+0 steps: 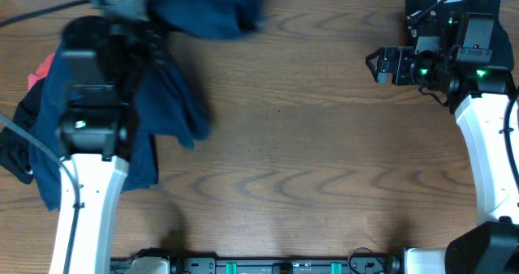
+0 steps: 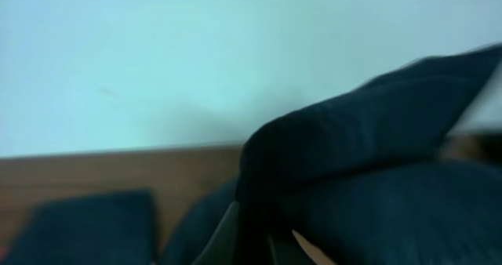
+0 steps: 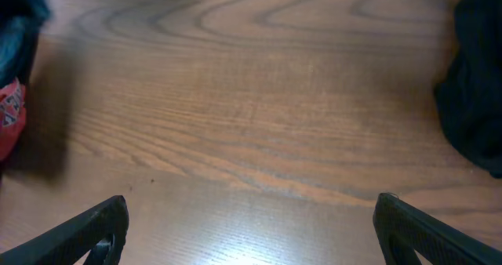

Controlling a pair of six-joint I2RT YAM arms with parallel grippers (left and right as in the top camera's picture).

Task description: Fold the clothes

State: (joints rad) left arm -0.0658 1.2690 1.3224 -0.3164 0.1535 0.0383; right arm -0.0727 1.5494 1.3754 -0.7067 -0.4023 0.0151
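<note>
Overhead, the far left of the counter [image 1: 308, 144] carries the heap of clothes: a black garment [image 1: 15, 144] at the edge, a red-orange garment [image 1: 38, 70] peeking out behind it, and navy cloth [image 1: 166, 104] spread under and beside the left arm. That arm covers much of the heap, so I cannot tell how many pieces lie there. At the top of this view the left end effector [image 1: 130, 2] is blurred, with a lifted navy garment [image 1: 207, 10] bunched just to its right, at the counter's far edge.

The left wrist view gives what the overhead one cannot. Navy folds [image 2: 369, 139] fill the lower right of the frame and rise from the left end effector [image 2: 259, 237], which is pinched on the fabric, though the cloth hides most of its fingers. A pale wall [image 2: 196, 53] stands behind, and more navy cloth [image 2: 86, 226] lies at the lower left.

The middle of the counter shows bare wood grain. On the right, the right end effector [image 1: 377, 66] hovers near the far edge, well apart from the clothes. In its wrist view its fingers [image 3: 86, 230] are spread wide with nothing between them. The same view catches the red-orange garment [image 3: 9, 116] at its left edge and a dark shape [image 3: 474, 85] at the right, too cropped to identify.
</note>
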